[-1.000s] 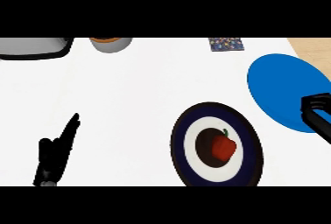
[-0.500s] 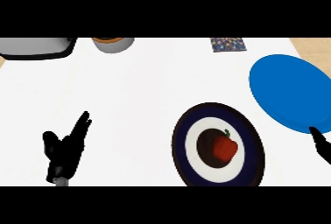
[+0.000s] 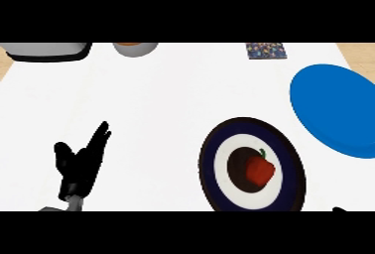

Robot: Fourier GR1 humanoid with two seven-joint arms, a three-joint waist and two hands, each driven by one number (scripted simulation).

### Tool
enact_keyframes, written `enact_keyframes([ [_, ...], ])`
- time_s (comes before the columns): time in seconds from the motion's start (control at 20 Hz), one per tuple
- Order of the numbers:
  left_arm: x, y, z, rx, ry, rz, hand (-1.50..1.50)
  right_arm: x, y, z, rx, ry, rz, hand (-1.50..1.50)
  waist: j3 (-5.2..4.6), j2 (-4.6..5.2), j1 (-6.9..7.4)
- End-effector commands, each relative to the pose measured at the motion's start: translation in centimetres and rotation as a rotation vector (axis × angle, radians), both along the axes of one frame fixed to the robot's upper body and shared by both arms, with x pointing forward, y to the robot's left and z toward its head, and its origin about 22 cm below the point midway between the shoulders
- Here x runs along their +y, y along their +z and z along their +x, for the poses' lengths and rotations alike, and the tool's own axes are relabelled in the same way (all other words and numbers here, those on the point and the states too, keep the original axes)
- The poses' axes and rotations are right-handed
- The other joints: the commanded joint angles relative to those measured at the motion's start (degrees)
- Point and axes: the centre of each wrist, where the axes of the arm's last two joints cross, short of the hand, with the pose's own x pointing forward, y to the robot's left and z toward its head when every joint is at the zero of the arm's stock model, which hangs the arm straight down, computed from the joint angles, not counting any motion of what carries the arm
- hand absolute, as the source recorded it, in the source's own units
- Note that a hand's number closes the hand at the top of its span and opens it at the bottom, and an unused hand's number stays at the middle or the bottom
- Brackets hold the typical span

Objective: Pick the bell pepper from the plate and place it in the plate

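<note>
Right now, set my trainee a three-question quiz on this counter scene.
1. True or false: the bell pepper lies on the blue plate.
2. Which hand shows open, fingers up, at the view's lower left?
A. left hand
B. right hand
3. Fill in: the dark ringed plate lies to the ____ of the blue plate in the view.

Key:
1. False; it sits at the middle of the dark ringed plate.
2. A
3. left
</note>
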Motion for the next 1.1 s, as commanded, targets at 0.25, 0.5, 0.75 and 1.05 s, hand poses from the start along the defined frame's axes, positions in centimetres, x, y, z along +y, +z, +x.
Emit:
enact_keyframes([
  [0.25,-2.3,-0.5,0.6,0.034,-0.069,-0.015,0.00,4.7,4.8,1.0,0.320,-0.013,-0.084,-1.50,-0.16,0.57,2.04],
  [0.5,-0.9,-0.6,1.8,0.030,-0.041,-0.025,0.00,8.2,3.3,4.5,0.402,0.013,-0.078,-1.50,0.01,0.25,1.41],
  [0.75,-1.3,0.0,1.9,0.028,-0.043,-0.029,0.00,11.6,3.4,5.5,0.444,-0.014,-0.088,-1.50,0.00,0.15,1.12],
  [1.05,-0.9,0.6,1.5,0.045,-0.036,-0.024,0.00,13.3,0.4,7.0,0.546,0.046,-0.033,-1.50,0.08,0.03,0.89],
])
